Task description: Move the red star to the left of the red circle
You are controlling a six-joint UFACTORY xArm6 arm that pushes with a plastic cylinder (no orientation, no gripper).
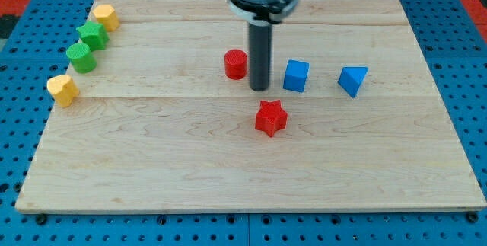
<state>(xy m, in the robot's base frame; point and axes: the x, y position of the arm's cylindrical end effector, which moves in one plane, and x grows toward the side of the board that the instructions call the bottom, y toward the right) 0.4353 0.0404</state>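
The red star (270, 117) lies near the middle of the wooden board (152, 162). The red circle (236, 64) stands above it and a little to the view's left. My tip (259, 88) is on the board between them, just right of the red circle and just above the red star, touching neither as far as I can see. The rod rises straight up to the arm's head at the view's top.
A blue cube (296, 75) sits just right of my tip, and a blue triangle (353, 80) farther right. At the view's left edge a row runs: yellow block (105, 17), green block (93, 35), green circle (81, 57), yellow block (62, 90).
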